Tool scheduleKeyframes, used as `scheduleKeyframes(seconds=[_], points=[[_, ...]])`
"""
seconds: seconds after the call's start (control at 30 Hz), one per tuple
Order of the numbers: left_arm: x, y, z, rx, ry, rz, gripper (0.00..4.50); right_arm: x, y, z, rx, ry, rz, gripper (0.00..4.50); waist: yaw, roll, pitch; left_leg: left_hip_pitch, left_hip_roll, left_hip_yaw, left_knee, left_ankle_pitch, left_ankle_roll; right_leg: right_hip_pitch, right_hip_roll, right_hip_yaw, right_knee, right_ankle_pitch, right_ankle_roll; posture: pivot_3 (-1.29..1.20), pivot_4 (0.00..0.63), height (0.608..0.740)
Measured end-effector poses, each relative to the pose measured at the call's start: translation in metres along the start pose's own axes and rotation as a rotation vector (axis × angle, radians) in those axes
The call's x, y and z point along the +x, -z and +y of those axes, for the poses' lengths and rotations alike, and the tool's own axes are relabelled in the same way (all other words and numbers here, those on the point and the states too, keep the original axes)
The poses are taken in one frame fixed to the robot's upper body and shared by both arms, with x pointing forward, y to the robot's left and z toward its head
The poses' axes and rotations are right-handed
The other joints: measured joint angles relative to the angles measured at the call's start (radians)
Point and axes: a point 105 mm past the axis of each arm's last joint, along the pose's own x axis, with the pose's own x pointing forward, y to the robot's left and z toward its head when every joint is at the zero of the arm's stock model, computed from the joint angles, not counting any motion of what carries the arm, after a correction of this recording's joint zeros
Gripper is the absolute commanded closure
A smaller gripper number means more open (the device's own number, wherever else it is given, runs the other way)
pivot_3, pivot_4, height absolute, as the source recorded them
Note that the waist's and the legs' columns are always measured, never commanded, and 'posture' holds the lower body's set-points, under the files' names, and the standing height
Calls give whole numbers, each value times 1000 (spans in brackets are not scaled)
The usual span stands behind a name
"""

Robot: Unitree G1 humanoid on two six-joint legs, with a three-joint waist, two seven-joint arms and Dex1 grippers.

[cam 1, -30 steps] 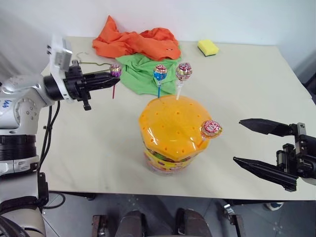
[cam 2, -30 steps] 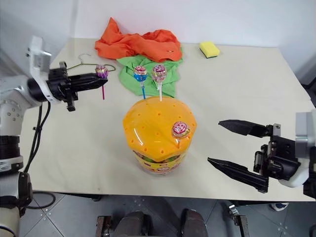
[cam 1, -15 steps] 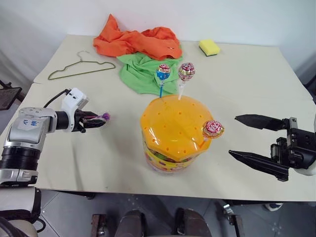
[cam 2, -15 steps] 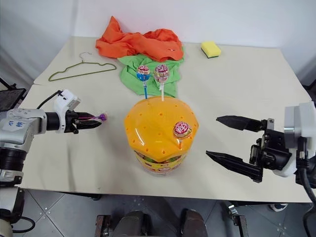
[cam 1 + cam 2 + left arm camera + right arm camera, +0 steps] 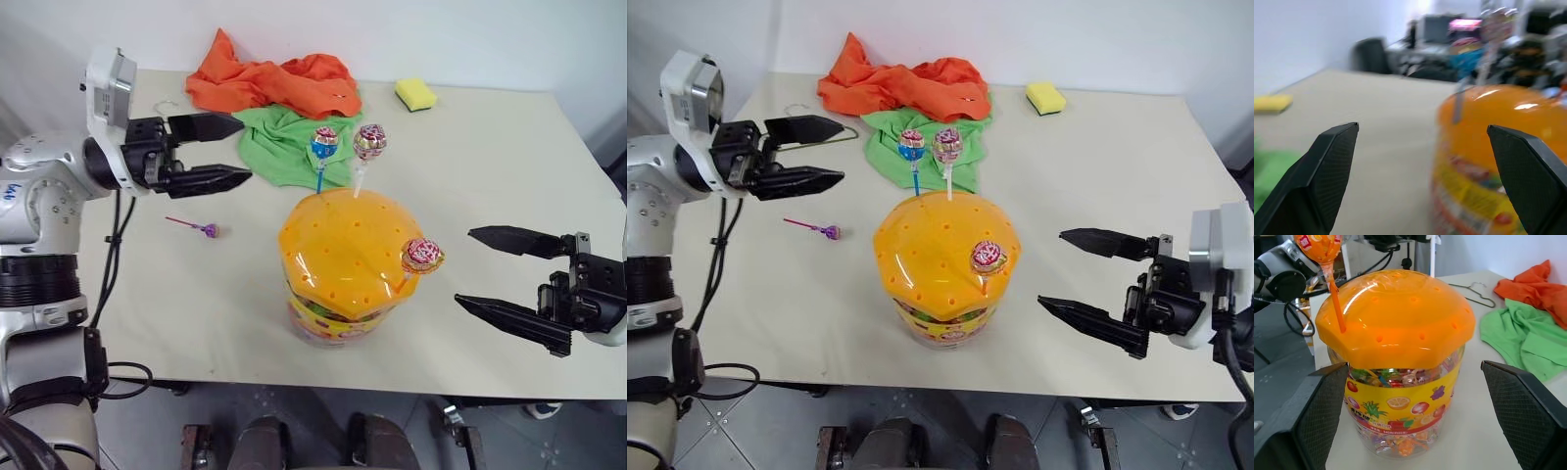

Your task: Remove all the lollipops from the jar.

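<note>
Left gripper [image 5: 232, 151] is hanging spread and empty; right gripper [image 5: 487, 267] spread too; advise pinching the blue-stick lollipop [image 5: 320, 146] low, lifting straight from the jar lid [image 5: 338, 245].

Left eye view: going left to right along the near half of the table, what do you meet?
Left arm → purple lollipop lying on the table → jar → orange-stick lollipop at the lid's right edge → right gripper.
</note>
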Motion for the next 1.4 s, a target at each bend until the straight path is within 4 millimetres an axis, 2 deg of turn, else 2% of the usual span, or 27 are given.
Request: scheduleKeyframes(seconds=[0.17,0.27,0.4,0.53,0.8,0.9,1.07,1.17,1.27,1.33,1.4], points=[[31,2,-3,-5,187,-67,35,-2,1,2,-6,29,11,0,12,0,0,-1,-1,0,1,0,0,0,0,0,0,0,0,0,150,740],[54,8,2,-17,255,-101,35,-3,2,5,-6,48,13,0,18,0,0,-1,-1,0,1,0,0,0,0,0,0,0,0,0,150,740],[66,18,8,-47,270,-106,35,-4,1,5,-17,80,15,0,11,0,0,-1,0,0,1,0,0,-1,0,0,0,0,0,0,150,740],[73,18,13,-32,275,-117,911,-6,2,8,-10,98,12,0,9,0,0,-1,0,0,1,0,0,0,0,0,0,0,0,0,150,740],[77,10,16,-35,250,-133,3491,-9,3,7,-8,124,-5,0,13,0,0,-1,-1,0,1,0,1,0,0,0,0,0,0,0,150,740],[77,0,16,-15,236,-151,4420,-8,-1,7,-18,114,-23,0,13,0,0,-1,-1,-1,1,0,1,0,0,0,0,0,0,0,150,740],[69,-30,25,63,132,-180,4481,-6,-9,8,-26,82,-49,0,11,0,0,-1,0,-1,1,0,1,0,0,0,0,0,0,0,150,740],[54,-35,40,98,-33,-119,4481,-8,-11,3,-30,87,-56,0,10,0,0,-1,0,-1,1,0,1,0,0,0,0,0,0,0,150,740],[30,-30,62,67,-259,7,4481,-8,-10,2,-24,86,-53,0,10,0,0,-1,0,-1,1,0,1,0,0,0,0,0,0,0,150,740],[0,-16,81,-24,-491,168,4481,-7,-8,1,-20,75,-45,0,10,0,0,0,-1,-1,0,0,1,0,0,0,0,0,0,0,150,740],[-24,-3,93,-88,-660,276,4481,-7,-5,-2,-8,77,-41,0,10,0,0,0,0,-1,0,0,1,0,0,0,0,0,0,0,150,740]])
